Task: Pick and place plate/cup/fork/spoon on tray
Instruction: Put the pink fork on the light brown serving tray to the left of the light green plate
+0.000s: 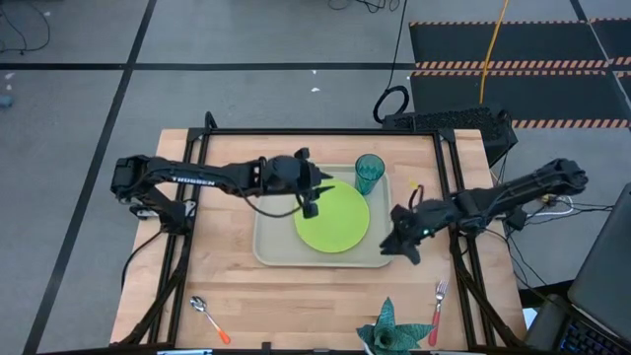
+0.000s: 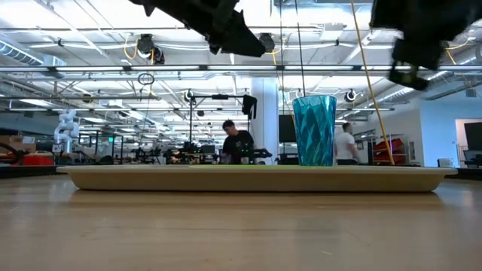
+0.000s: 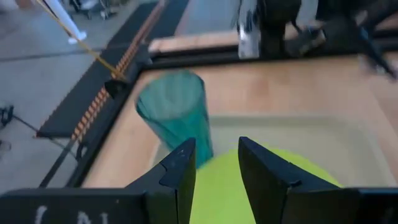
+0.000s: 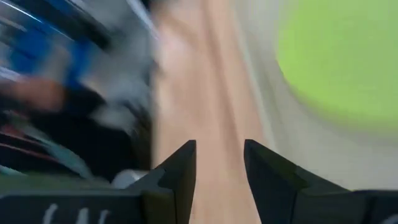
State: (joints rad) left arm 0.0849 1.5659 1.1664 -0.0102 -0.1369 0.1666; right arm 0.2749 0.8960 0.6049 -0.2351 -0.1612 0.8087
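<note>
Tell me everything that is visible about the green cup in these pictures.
The cup is a small translucent teal-green tumbler, taller than wide, with faceted walls, seemingly plastic. It stands upright on the tray, in a far corner, beside the lime-green plate. It looks empty. Neither gripper touches it.

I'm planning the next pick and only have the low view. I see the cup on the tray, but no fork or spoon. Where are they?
Observer: Both lie on the table, off the tray. The spoon is at the high view's lower left, and the fork is at its lower right.
Operator: Is either gripper holding anything?
Observer: No. The left gripper hangs open over the plate. The right gripper is open and empty at the tray's right edge.
</note>
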